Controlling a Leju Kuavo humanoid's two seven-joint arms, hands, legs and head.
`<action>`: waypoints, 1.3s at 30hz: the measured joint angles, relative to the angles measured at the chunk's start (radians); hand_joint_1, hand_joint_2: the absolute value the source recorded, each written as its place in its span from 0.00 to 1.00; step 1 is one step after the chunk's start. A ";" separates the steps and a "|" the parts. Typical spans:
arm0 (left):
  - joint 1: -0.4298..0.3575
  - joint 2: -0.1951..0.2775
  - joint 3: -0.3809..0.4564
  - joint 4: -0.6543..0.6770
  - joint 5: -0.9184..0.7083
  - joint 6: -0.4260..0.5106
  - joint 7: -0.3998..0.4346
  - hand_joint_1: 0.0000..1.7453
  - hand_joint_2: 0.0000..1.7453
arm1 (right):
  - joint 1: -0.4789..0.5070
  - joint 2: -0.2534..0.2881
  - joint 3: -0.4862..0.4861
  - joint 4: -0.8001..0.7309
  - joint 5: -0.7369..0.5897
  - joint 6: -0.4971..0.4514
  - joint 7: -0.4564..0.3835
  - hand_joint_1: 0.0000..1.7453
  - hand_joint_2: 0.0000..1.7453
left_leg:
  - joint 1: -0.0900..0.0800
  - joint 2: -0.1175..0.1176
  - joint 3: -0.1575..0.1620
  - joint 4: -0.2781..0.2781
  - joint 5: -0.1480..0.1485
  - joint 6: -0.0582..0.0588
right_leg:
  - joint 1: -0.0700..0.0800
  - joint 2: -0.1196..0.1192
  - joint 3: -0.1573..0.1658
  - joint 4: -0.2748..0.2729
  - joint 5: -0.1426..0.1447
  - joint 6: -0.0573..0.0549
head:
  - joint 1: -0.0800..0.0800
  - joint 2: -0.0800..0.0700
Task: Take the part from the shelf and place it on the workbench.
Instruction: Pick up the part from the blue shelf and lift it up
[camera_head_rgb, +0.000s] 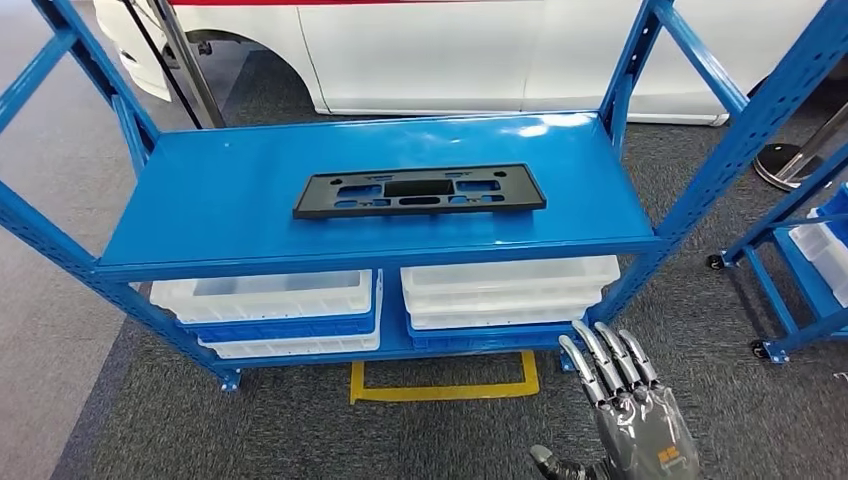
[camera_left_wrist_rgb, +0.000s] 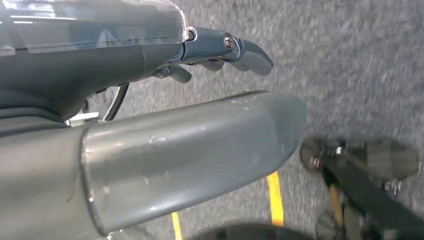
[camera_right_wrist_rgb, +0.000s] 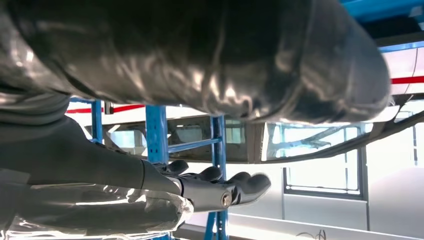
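Black plastic, flat and long with several cut-out slots, the part (camera_head_rgb: 420, 190) lies untouched near the middle of the blue shelf (camera_head_rgb: 220, 215), so the whole job looks ahead: reach, lift, carry to the workbench. The right hand (camera_head_rgb: 630, 400) is held raised in front of the shelf, well short of the part, fingers straight and holding nothing. The left hand (camera_left_wrist_rgb: 220, 52) points at the carpet, fingers loosely extended, also holding nothing.

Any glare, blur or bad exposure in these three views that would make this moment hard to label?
Head view: sharp; ceiling-light glare on the blue metal shelf, flat black plastic part clearly readable. Left wrist view: grey carpet and the left hand slightly motion-smeared. Right wrist view: backlit by bright windows, right hand dark, its thumb blurred up close.
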 joint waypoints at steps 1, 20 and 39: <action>0.000 0.000 -0.001 0.000 0.000 0.000 0.000 0.00 0.00 | 0.001 0.000 -0.001 0.000 0.000 0.000 0.000 0.00 0.00 | 0.002 0.000 -0.007 0.021 -0.014 -0.002 | 0.001 0.000 0.003 -0.002 -0.001 -0.008 | 0.000 0.000; 0.003 0.000 -0.005 0.001 -0.008 0.009 0.011 0.00 0.00 | -0.006 0.014 -0.003 0.020 0.014 -0.008 -0.002 0.00 0.00 | -0.035 -0.002 -0.015 -0.026 0.045 0.086 | 0.018 -0.001 -0.044 0.190 -0.126 0.012 | 0.002 0.000; 0.006 -0.006 -0.007 0.001 -0.012 0.016 0.009 0.00 0.00 | -0.015 0.051 -0.009 0.041 0.005 -0.026 -0.024 0.00 0.00 | -0.027 -0.001 -0.149 0.220 -0.051 0.033 | 0.025 0.000 0.051 -0.002 -0.040 -0.041 | 0.001 0.000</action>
